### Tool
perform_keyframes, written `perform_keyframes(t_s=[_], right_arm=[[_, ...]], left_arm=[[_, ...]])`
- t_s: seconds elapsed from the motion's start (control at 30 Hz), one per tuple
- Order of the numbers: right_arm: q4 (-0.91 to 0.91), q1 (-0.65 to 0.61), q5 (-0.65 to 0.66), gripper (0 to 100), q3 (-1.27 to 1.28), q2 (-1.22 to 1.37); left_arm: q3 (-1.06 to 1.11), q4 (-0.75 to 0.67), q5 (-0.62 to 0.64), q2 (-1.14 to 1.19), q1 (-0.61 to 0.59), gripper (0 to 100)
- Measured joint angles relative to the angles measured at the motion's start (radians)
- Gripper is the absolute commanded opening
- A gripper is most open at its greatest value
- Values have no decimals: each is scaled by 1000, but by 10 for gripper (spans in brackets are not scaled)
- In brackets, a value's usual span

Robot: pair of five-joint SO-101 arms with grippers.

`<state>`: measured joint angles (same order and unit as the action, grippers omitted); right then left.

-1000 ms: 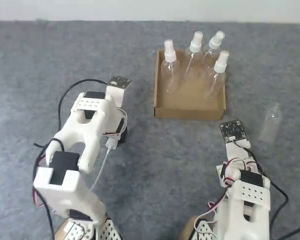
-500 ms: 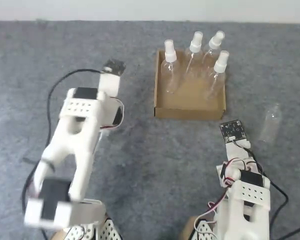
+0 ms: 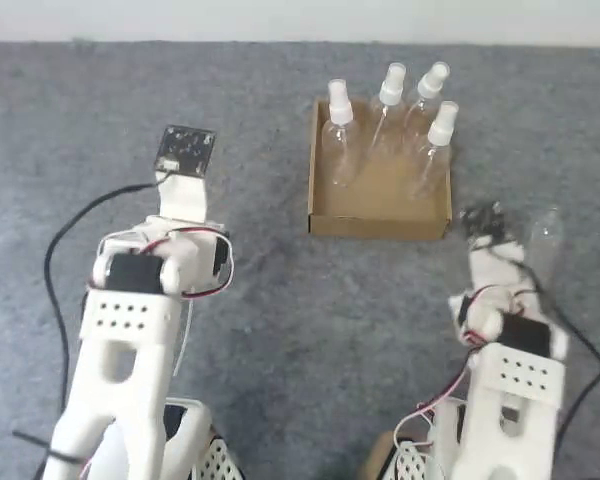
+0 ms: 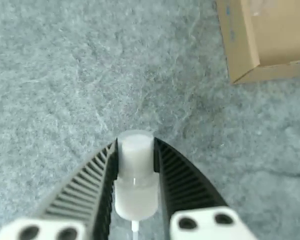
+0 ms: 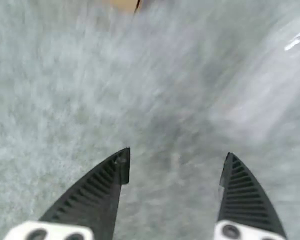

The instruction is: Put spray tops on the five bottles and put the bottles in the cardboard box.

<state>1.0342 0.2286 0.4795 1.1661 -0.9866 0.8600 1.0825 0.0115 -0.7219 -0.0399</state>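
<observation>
My left gripper [image 4: 135, 142] is shut on a white spray top [image 4: 135, 175] whose thin tube hangs below, held above the grey carpet to the left of the cardboard box [image 4: 260, 35]. From above, the left arm [image 3: 140, 290] stands left of the box [image 3: 378, 227]. Several clear bottles [image 3: 338, 130] with spray tops stand inside that box. One clear bottle without a top [image 3: 543, 240] stands on the carpet to the right of the box. The right arm [image 3: 505, 330] is close beside it. My right gripper [image 5: 175, 165] is open over carpet, with the bare bottle [image 5: 285, 65] a blurred shape ahead.
Grey carpet [image 3: 310, 330] covers the table, with free room between the two arms and in front of the box. Cables trail from both arms near their bases.
The left arm has lifted and swung away from the box with the spray top. The right arm has stretched forward towards the bare bottle.
</observation>
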Motion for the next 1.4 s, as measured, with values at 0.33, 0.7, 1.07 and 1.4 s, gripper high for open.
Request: perform_keyframes(t_s=[0.33,0.7,1.07,1.4], right_arm=[[87,230,-54,249,-606,474],[180,245,-269,249,-1243,1244],[219,186,-344,249,-1525,1591],[245,180,-439,136,-1576,1697]], left_arm=[[150,-157,3,-52,-58,10],[152,-158,3,-52,-54,10],[152,-158,3,-52,-54,10],[152,-158,3,-52,-54,10]])
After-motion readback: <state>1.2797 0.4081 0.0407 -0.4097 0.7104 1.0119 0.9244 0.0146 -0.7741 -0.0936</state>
